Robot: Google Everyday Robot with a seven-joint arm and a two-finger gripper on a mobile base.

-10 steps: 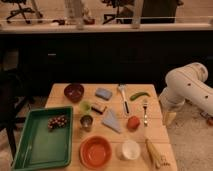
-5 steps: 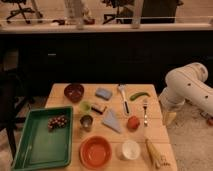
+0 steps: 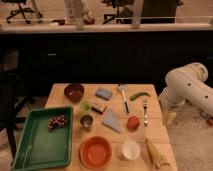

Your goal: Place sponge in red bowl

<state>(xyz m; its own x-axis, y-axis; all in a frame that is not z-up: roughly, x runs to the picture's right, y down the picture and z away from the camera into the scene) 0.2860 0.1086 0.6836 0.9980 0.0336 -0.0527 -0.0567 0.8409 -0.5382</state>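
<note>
The sponge (image 3: 103,93), a small blue-grey block, lies at the back middle of the wooden table (image 3: 155,131). The red bowl (image 3: 95,151), wide and orange-red, stands empty at the table's front edge, well in front of the sponge. My white arm (image 3: 187,87) is off the table's right side. The gripper (image 3: 169,117) hangs below it beside the right edge, far from both the sponge and the bowl, and holds nothing that I can see.
A dark maroon bowl (image 3: 74,92) stands left of the sponge. A pale triangular piece (image 3: 112,121), a metal cup (image 3: 86,122) and a red fruit (image 3: 132,122) lie between sponge and bowl. A green tray (image 3: 35,145) holds grapes (image 3: 57,122). A white cup (image 3: 130,149), corn (image 3: 154,153), fork (image 3: 145,110).
</note>
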